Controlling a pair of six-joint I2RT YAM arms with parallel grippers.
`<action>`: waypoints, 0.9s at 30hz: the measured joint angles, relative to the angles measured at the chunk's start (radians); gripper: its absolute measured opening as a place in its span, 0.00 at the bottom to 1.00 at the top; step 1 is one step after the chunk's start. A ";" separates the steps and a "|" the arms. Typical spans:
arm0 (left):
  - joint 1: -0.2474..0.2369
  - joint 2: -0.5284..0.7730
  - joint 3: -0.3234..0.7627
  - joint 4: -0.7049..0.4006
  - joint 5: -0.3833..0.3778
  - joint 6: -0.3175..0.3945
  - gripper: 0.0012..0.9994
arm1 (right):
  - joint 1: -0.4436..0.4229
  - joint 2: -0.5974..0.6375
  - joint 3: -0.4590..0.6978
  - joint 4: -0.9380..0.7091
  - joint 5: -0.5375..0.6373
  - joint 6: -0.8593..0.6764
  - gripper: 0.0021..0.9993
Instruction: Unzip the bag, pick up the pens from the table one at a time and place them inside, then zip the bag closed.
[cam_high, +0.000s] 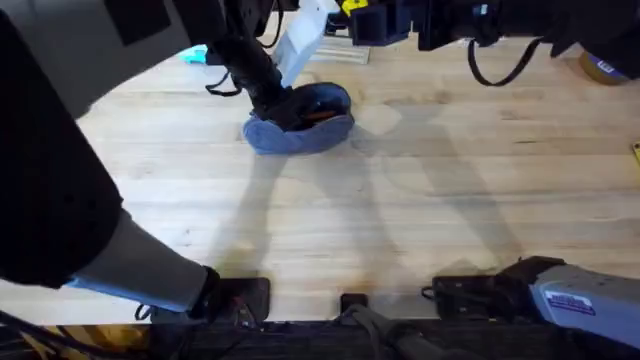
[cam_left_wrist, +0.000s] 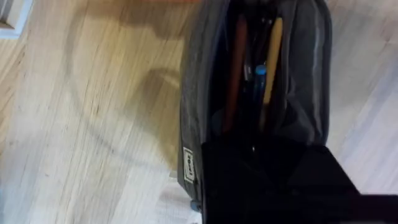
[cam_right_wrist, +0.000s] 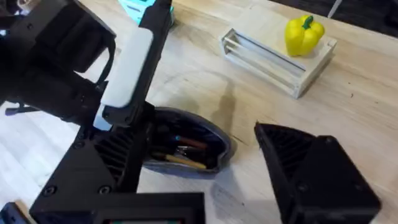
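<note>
The grey-blue bag (cam_high: 300, 128) lies unzipped on the table (cam_high: 330, 220), near its far middle. Pens lie inside it: an orange one (cam_left_wrist: 236, 68) beside a yellowish one (cam_left_wrist: 272, 62), also seen from the other side as the orange pen (cam_right_wrist: 189, 142) and the yellowish pen (cam_right_wrist: 183, 162). My left gripper (cam_high: 287, 106) reaches down into the bag's near-left end, its black body (cam_left_wrist: 267, 180) covering that end. Beyond the bag hovers my right gripper (cam_right_wrist: 199, 146), open wide with nothing between its fingers (cam_right_wrist: 298, 168).
A wooden crate (cam_right_wrist: 267, 59) with a yellow toy pepper (cam_right_wrist: 303, 34) stands behind the bag. A teal object (cam_high: 195, 55) lies at the far left, and a tape roll (cam_high: 605, 68) at the far right. Bare tabletop stretches in front of the bag.
</note>
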 joint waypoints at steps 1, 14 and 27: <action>0.000 0.000 0.001 0.000 0.000 0.000 0.04 | 0.000 0.000 0.000 0.000 0.000 0.000 1.00; 0.000 0.003 0.010 -0.014 -0.008 0.000 1.00 | 0.000 0.000 0.000 0.001 0.000 0.000 1.00; 0.003 -0.192 0.148 -0.210 -0.074 0.001 1.00 | 0.000 0.000 0.000 0.002 0.000 0.000 1.00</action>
